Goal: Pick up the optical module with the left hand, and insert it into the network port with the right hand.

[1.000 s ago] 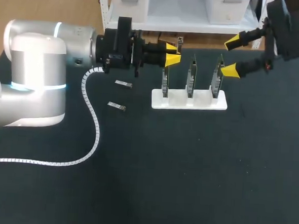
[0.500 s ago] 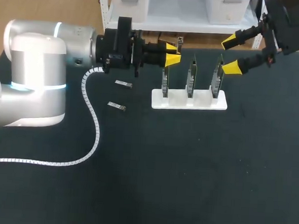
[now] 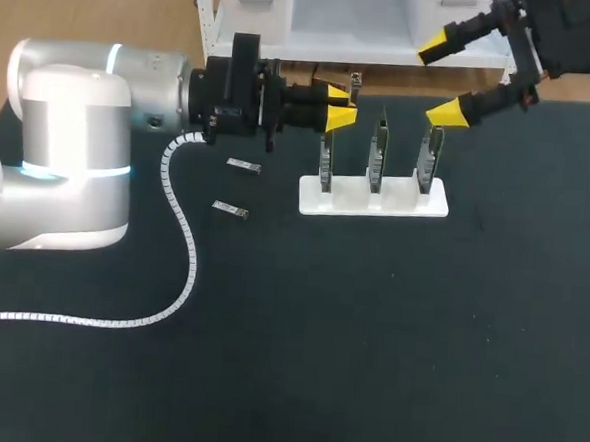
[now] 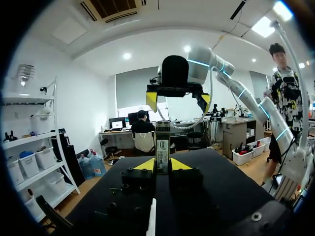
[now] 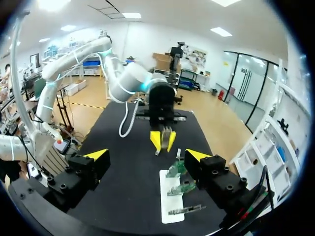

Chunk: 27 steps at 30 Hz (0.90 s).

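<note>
My left gripper (image 3: 338, 105) hangs level above the left end of the white stand (image 3: 372, 199), shut on a slim silver optical module (image 3: 356, 81) that pokes out past its yellow tips. In the left wrist view the module (image 4: 162, 145) stands between my left gripper's (image 4: 162, 165) fingers. My right gripper (image 3: 442, 80) is up at the far right, wide open and holding nothing, facing the left one. Seen from the right wrist, its own open gripper (image 5: 146, 156) frames the left gripper (image 5: 161, 139) and the stand (image 5: 173, 197).
Three green network cards (image 3: 379, 149) stand upright in the white stand. Two spare modules (image 3: 243, 166) (image 3: 230, 209) lie on the black table left of it. A white coiled cable (image 3: 182, 226) trails from my left arm across the table.
My right gripper has risen and swung toward the far edge, a little leftward, still wide open. The left arm and its module have not moved.
</note>
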Available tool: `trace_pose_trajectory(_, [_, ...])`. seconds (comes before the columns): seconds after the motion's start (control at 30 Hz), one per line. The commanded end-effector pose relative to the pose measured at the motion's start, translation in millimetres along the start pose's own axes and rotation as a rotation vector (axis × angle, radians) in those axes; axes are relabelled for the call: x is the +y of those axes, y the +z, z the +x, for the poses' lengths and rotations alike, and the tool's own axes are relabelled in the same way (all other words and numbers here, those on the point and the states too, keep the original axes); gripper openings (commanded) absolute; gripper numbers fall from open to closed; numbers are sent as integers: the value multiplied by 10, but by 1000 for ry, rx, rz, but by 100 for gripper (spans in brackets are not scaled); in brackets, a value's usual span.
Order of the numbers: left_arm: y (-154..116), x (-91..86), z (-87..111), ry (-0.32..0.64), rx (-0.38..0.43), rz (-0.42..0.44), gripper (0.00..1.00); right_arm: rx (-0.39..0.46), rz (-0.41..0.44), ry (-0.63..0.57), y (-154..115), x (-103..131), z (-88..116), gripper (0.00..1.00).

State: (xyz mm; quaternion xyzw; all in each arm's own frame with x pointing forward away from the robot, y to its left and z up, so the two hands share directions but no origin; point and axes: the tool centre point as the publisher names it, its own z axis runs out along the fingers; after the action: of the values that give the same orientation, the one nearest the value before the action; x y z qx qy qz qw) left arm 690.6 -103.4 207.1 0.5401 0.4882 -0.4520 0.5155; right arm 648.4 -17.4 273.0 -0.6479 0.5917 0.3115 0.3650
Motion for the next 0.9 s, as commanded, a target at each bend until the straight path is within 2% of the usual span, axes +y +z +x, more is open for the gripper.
trace_pose_trajectory(0.03, [2, 0, 3, 1, -1, -2, 0, -2, -50, 5, 65, -30, -81, 100])
trace_pose_trajectory(0.37, [2, 0, 3, 1, -1, -2, 0, -35, -89, -47, 270, 93, -376, 100])
trace_pose_trajectory(0.5, [2, 0, 3, 1, -1, -2, 0, -50, -91, -48, 364, 109, -386, 100])
trace_pose_trajectory(0.9, [2, 0, 3, 1, -1, -2, 0, -108, -89, -68, 590, -98, -394, 100])
